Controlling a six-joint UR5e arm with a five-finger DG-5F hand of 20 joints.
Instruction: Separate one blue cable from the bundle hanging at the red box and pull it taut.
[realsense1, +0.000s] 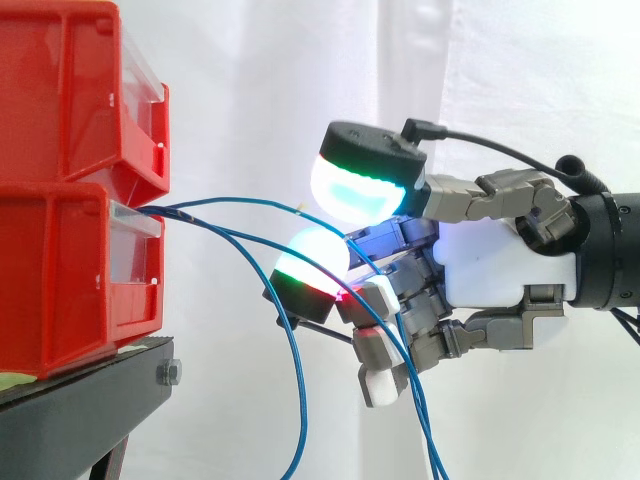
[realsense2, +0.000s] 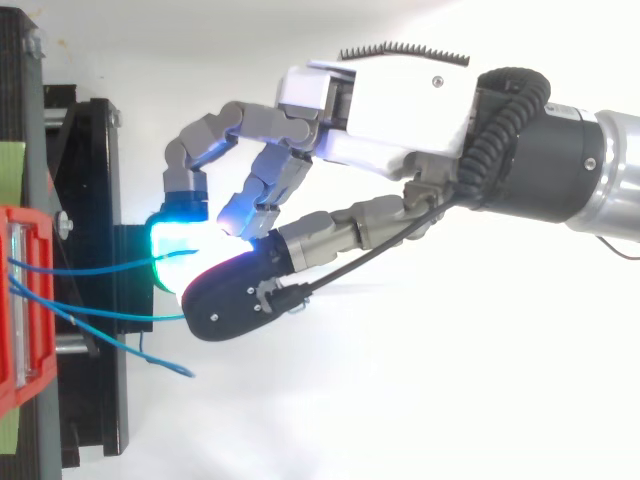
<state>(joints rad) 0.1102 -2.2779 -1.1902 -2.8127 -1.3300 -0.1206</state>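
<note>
hand (realsense1: 490, 265) level — curled fingers (realsense2: 262, 180), pads (realsense1: 355, 185) close together

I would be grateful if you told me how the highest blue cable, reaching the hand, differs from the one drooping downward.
The upper blue cable runs almost level from the lower red bin to the hand, while the drooping blue cable curves steeply down. The upper one passes between the hand's glowing pads, not yet pinched; the drooping one drops past them, unheld. Both are thin, blue and leave the same bin.
</note>
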